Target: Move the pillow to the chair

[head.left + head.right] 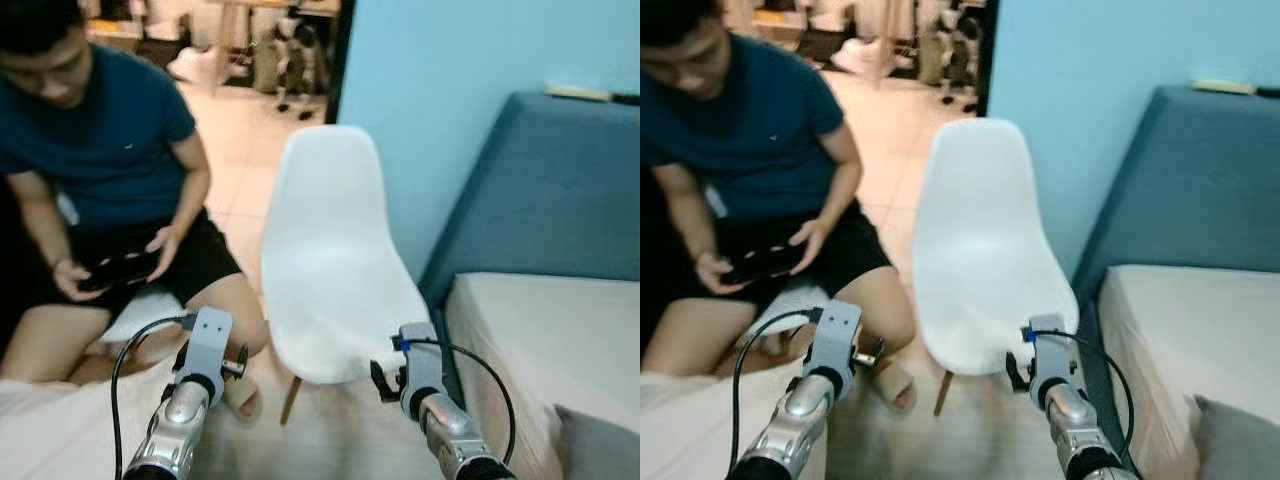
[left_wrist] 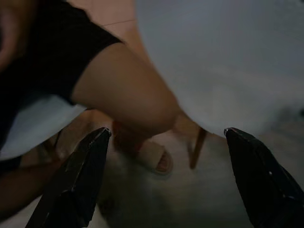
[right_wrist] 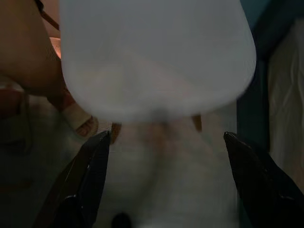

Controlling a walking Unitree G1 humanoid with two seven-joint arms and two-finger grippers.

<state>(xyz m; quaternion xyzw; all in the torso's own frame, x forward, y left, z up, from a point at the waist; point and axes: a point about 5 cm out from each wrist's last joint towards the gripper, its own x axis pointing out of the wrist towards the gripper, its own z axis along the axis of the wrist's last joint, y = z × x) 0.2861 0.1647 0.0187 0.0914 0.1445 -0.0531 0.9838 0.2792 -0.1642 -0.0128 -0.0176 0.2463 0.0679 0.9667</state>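
Two grippers reach forward at the near edge of the head views, both with fingers spread wide and nothing between them. Left gripper (image 2: 164, 178) hangs over pale floor, with a person's bent knee (image 2: 128, 97) and a sandalled foot (image 2: 154, 159) just beyond its fingers. Right gripper (image 3: 166, 183) points at the front edge of the chair (image 1: 335, 250), whose seat lies close ahead of it; its silver arm (image 1: 450, 430) carries a looping black cable. The left arm (image 1: 185, 405) comes up from a pale, soft surface (image 1: 60, 430) at the lower left, which is too blurred to name.

At the lower right corner a grey cushioned shape, seemingly the pillow (image 1: 600, 445), lies on the bed (image 1: 540, 330), well apart from both grippers and off the chair.

Further out, the white moulded chair stands upright on wooden legs (image 1: 292, 400), its seat bare, between the person and the bed. The person (image 1: 110, 160) sits to its left in a dark blue shirt and black shorts, both hands holding a dark controller (image 1: 120, 268). Behind the bed rises a blue headboard (image 1: 560, 180) against a light blue wall (image 1: 450, 60). Beyond the chair, a doorway opens onto a tiled floor (image 1: 250, 130) with blurred furniture.
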